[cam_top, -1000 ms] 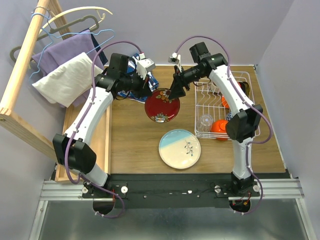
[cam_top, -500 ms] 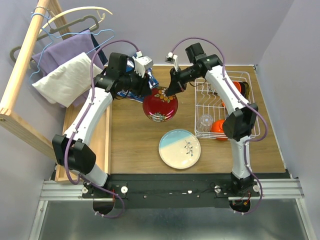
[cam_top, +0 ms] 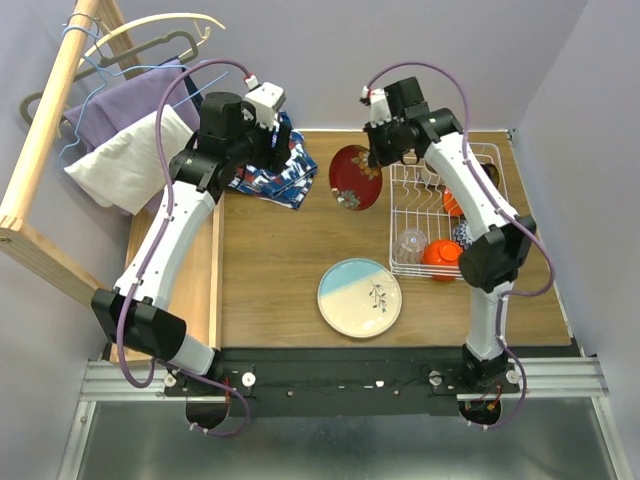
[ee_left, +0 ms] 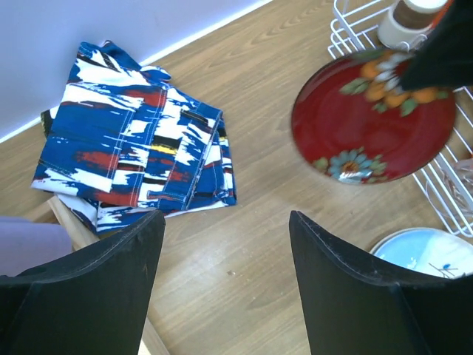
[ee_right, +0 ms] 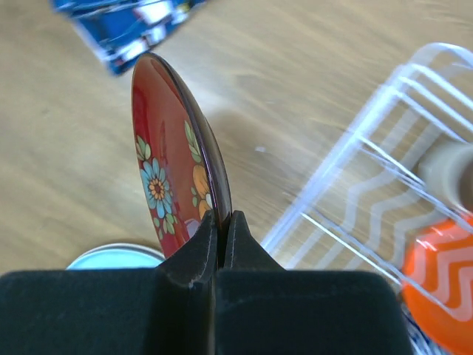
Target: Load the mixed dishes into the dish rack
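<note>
The dark red patterned plate (cam_top: 354, 178) hangs tilted on edge just left of the white wire dish rack (cam_top: 392, 232). My right gripper (cam_top: 377, 156) is shut on its rim; in the right wrist view the gripper (ee_right: 220, 219) pinches the plate (ee_right: 164, 166) beside the rack (ee_right: 369, 159). My left gripper (ee_left: 225, 222) stands open and empty above bare wood, near the patterned cloth (ee_left: 137, 159). The pale blue-cream plate (cam_top: 360, 297) lies flat on the table. A clear glass (cam_top: 411, 243) and an orange bowl (cam_top: 439, 256) sit in the rack.
The blue-red-white cloth (cam_top: 270, 170) lies at the back of the table under the left arm. Hangers (cam_top: 150, 50), a wooden rail (cam_top: 40, 150), purple fabric and a white pillow (cam_top: 125, 155) crowd the left side. Another orange-red bowl (cam_top: 452, 203) sits deeper in the rack.
The left gripper opened, let go of the red plate and drew back left. The right gripper shut on the plate's rim and carried it right toward the rack, turned on edge.
</note>
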`<state>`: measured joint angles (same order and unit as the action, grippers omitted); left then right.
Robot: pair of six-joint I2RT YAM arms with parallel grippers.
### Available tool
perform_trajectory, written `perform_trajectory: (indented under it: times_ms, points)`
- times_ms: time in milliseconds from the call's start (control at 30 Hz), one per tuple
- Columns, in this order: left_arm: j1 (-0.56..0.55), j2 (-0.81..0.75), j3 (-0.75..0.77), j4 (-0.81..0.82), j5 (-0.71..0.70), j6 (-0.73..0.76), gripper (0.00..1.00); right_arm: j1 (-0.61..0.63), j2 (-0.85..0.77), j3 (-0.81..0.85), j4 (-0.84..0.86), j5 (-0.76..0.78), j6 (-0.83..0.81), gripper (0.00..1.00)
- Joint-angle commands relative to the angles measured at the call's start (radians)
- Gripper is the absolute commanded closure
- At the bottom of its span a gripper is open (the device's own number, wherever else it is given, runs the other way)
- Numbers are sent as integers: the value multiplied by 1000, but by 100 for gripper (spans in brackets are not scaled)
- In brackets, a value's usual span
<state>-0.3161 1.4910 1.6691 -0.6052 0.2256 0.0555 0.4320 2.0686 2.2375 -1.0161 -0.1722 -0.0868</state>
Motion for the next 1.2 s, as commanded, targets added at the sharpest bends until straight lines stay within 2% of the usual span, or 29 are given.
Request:
perform_trajectory:
  times_ms: [0, 100, 233, 333, 433, 567, 967, 1167]
  points:
    - [-3, -14, -48, 33, -39, -39, 23, 1, -183, -88, 112, 348, 79, 99]
    - [-5, -2, -63, 36, -2, -52, 23, 1, -246, -148, 163, 512, 84, 100]
    - [-11, 14, -65, 38, 4, -52, 23, 1, -310, -255, 246, 852, 32, 100]
    - [-17, 25, -60, 39, 8, -77, 23, 1, -353, -350, 281, 983, 9, 99]
    - [-24, 37, -58, 41, 12, -83, 23, -2, -395, -436, 290, 1036, 10, 100]
    - [-35, 52, -57, 42, 14, -83, 23, -47, -432, -483, 274, 1022, 59, 99]
    - [-54, 46, -69, 33, 12, -77, 21, -203, -386, -512, 231, 961, 130, 100]
    - [-54, 48, -94, 35, 11, -72, 21, -223, -363, -558, 255, 930, 111, 100]
